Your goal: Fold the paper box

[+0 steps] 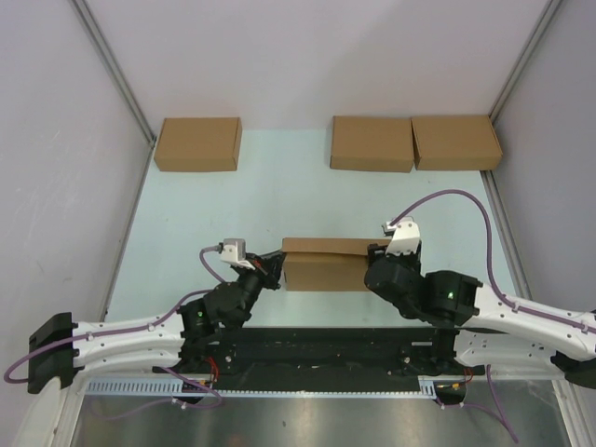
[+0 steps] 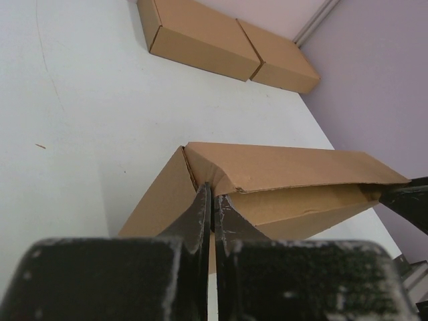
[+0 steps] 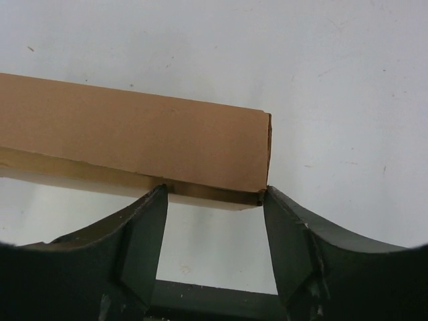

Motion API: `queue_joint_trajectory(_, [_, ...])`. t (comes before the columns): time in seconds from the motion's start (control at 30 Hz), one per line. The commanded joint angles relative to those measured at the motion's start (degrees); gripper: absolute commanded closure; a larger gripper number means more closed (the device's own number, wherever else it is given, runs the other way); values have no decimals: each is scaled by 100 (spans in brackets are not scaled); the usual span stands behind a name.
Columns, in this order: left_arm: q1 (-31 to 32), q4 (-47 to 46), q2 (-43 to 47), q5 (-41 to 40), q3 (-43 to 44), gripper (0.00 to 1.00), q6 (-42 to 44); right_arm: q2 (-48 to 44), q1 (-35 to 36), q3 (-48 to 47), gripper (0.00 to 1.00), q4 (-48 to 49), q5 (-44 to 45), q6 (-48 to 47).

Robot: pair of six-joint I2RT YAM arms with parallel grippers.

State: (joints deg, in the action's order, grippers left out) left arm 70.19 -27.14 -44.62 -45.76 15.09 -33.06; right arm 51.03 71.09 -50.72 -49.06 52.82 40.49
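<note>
Paper box (image 1: 324, 264) lies on the tabletop (image 1: 279, 196), lid slightly ajar; left claw (image 2: 211, 194), closed, touches the box's left end; right claw (image 3: 214, 190) stands open at its right end.

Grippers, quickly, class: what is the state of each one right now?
Left gripper: closed, holding nothing, fingers against the paper box.
Right gripper: open, fingers at the box's end, gripping nothing.

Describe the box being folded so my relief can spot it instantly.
On the pale table, three closed boxes line the far wall. The paper box lies alone nearer the arms, between the left gripper and right gripper, its lid ajar.
</note>
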Motion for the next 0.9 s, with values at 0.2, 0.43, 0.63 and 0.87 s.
queue_joint_trajectory(0.2, [170,1395,-231,568,-200,100,-254,-242,28,-720,29,-130,-105,-340])
queue_joint_trajectory(0.43, [170,1615,-153,515,-94,84,-342,-392,-200,-870,28,1,-60,-331])
queue_joint_trajectory(0.63, [170,1869,23,541,-6,65,-359,-383,-1017,-589,28,396,-718,-507])
queue_joint_trajectory(0.87, [170,2317,471,550,99,56,-359,-628,-1948,-123,24,836,-1817,-542])
